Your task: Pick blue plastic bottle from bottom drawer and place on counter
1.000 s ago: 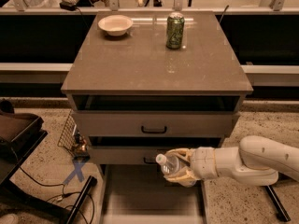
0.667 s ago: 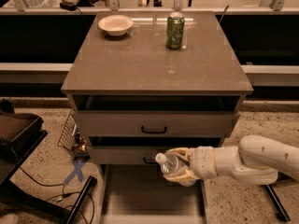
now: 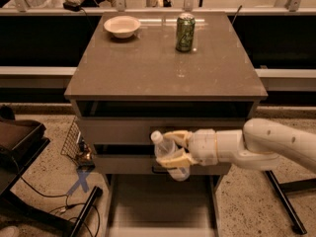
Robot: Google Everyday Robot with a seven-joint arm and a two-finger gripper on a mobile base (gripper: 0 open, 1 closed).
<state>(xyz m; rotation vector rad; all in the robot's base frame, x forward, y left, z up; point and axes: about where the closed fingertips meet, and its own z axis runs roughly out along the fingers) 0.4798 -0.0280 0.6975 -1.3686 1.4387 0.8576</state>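
Clear blue-tinged plastic bottle (image 3: 163, 150), probably light and crushable, hangs tilted below the front edge of the grey-brown surface (image 3: 148, 63), cream pincer (image 3: 169, 148) clamped round its middle.

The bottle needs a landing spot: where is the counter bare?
The front half of the counter is bare, below the white bowl and green can, which crowd the back. The gripper, shut on the blue plastic bottle, hangs before the drawers, above the bottom drawer.

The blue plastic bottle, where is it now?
Low centre of the camera view: the blue plastic bottle sits gripped in the claw, above the open bottom drawer.
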